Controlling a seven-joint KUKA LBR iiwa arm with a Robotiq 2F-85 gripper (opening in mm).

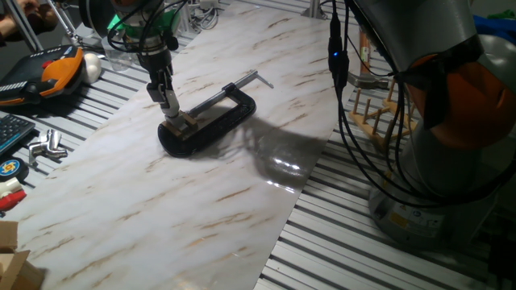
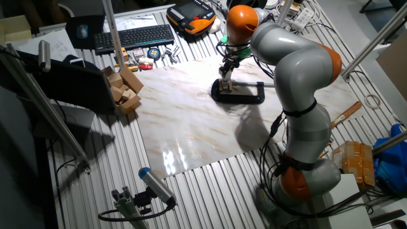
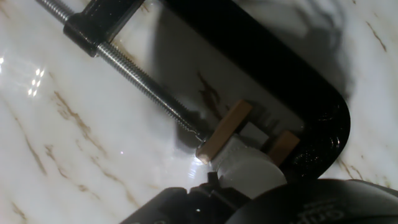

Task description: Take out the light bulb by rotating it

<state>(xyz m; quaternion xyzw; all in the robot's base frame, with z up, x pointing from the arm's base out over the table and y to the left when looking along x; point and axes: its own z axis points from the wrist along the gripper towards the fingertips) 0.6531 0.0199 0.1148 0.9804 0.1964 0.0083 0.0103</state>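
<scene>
The gripper (image 1: pixel 170 109) points straight down over the near left end of a black C-clamp (image 1: pixel 211 121), its fingers down at the white light bulb, above the tan wooden blocks (image 1: pixel 188 122) held in the clamp. Whether the fingers are apart or pressed together cannot be told from any view. In the hand view, the light bulb (image 3: pixel 249 172) shows as a small white rounded shape right under the hand, sitting between two tan wooden pieces (image 3: pixel 224 129) inside the clamp's curved end; the dark gripper body hides its lower part. The clamp lies flat on a white marble-patterned board (image 1: pixel 161 209). Its threaded screw (image 3: pixel 140 76) runs away toward the far right. Beyond the board's far left edge lies an orange and black handheld controller (image 1: pixel 50 75).
</scene>
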